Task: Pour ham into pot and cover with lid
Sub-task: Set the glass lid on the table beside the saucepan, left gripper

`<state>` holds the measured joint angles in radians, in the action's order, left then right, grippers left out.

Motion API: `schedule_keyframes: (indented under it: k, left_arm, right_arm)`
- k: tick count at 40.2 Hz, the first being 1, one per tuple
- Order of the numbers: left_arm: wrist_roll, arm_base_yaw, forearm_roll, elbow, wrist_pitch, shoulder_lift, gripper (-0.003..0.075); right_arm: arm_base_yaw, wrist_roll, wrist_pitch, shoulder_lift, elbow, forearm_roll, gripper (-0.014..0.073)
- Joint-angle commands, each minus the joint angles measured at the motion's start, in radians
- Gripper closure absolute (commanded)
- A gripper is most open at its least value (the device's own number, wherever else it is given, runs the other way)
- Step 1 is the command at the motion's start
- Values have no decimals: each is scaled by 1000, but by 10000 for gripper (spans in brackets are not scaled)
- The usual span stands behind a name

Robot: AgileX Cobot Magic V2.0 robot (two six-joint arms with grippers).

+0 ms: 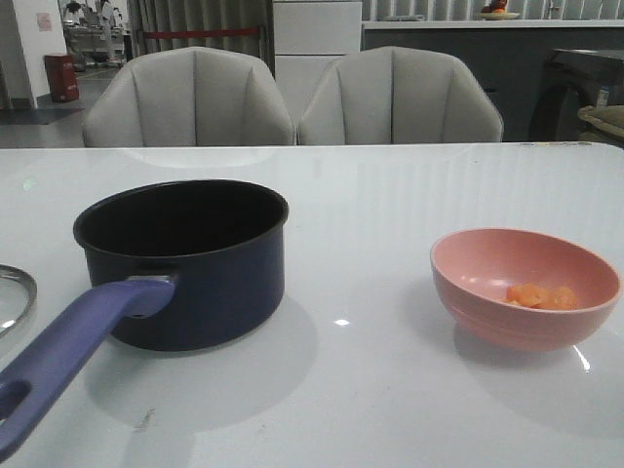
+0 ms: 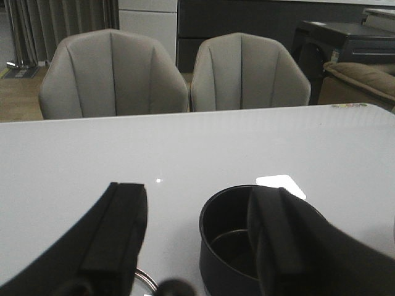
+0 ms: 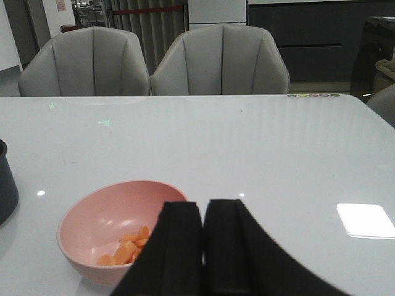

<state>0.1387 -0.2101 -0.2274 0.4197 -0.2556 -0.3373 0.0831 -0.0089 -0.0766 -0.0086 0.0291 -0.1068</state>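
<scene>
We see the dark navy round pot (image 1: 182, 263) uncovered, left on the white table (image 1: 390, 195) | orange-pink diced ham (image 1: 542, 296) in pink bowl (image 1: 525, 288), right | glass lid (image 1: 14, 297) at left edge | left gripper (image 2: 200, 240) part open | right gripper (image 3: 203, 246) closed, empty.

Front low over table (image 1: 390, 195), wrists nearer

We face a dining-style room. A white table (image 1: 390, 195) stands before two grey upholstered chairs (image 1: 190, 97). Behind them are curtains (image 1: 200, 21) and dark cabinets (image 1: 448, 54).
</scene>
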Motion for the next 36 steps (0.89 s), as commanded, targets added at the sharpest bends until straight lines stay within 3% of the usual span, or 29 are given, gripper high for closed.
schedule_keyframes:
  k: [1,10,17,27,36]
  left_arm:
    - [-1,-7,8,-12,13,80,314]
    - [-1,-7,39,-36,-112,242,314]
    - [-1,-7,62,-36,-135,268,316]
    - [-1,-7,56,-62,-98,268,405]
    - [-1,-7,51,-62,-98,268,486]
  right_arm:
    - [-6,-2,106,-19,7,12,442]
    - [-4,9,283,-19,-12,3,442]
    - [-4,28,146,79,-170,-1,442]
    - [-4,23,-138,412,-412,0,442]
    - [-4,29,-139,596,-420,-18,442]
